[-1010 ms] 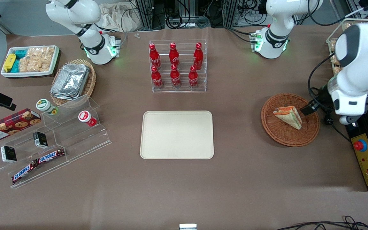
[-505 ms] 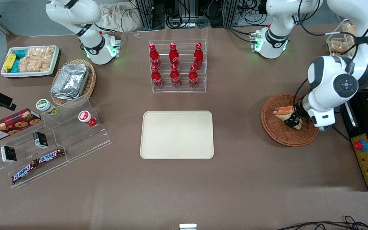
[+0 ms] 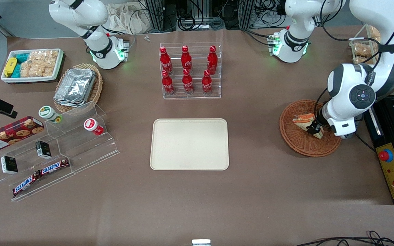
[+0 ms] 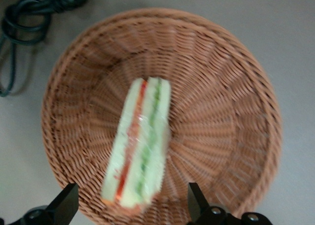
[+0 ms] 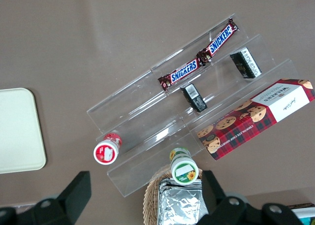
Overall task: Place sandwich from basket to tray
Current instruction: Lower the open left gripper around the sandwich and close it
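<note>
Woven reddish-brown wicker forms the round basket (image 3: 309,142), which sits on the desk (image 3: 258,191) toward the working arm's end; the sandwich (image 4: 139,146) lies inside it on its edge, red and green layers showing; the claw (image 3: 313,130) hangs low over the sandwich, its fingers (image 4: 66,201) spread wide on either side of the wedge, not touching it; the cream tray (image 3: 189,144) lies well apart at mid-desk, bare.

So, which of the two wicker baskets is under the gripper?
The round reddish-brown basket holding the sandwich; the open gripper hovers above it. The paler basket holds foil containers.
</note>
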`<action>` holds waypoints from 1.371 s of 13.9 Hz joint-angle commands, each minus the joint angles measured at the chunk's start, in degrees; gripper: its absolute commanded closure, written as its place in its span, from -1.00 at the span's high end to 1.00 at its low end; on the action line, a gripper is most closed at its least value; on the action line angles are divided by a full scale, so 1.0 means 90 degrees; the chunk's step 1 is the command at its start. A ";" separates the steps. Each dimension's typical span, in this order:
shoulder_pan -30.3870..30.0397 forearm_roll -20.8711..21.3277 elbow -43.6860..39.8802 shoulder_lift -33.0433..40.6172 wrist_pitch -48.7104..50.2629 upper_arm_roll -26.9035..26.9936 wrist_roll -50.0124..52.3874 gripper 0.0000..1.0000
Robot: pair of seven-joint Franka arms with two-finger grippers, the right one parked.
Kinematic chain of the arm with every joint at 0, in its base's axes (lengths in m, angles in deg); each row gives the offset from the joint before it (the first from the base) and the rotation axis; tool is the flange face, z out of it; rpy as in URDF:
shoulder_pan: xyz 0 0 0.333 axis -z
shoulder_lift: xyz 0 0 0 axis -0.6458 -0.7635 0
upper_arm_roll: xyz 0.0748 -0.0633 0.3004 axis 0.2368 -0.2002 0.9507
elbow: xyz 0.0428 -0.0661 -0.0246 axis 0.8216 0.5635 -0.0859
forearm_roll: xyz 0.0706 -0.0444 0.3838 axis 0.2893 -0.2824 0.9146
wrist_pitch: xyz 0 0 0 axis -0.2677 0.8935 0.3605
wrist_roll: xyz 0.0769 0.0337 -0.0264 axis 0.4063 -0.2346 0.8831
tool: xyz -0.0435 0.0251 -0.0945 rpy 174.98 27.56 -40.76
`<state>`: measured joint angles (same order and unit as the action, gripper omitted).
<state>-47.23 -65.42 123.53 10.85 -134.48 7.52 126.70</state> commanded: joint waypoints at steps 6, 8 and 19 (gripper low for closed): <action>0.0027 0.0564 0.0212 -0.0302 -0.0388 0.0083 0.0946 1.00; 0.0056 0.0564 0.0203 -0.0419 -0.0564 0.0073 0.1161 1.00; 0.0154 0.0906 0.0154 -0.0430 -0.0615 0.0054 0.1505 -1.00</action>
<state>-46.23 -59.13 124.82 5.41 -140.55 7.90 138.69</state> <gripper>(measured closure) 0.559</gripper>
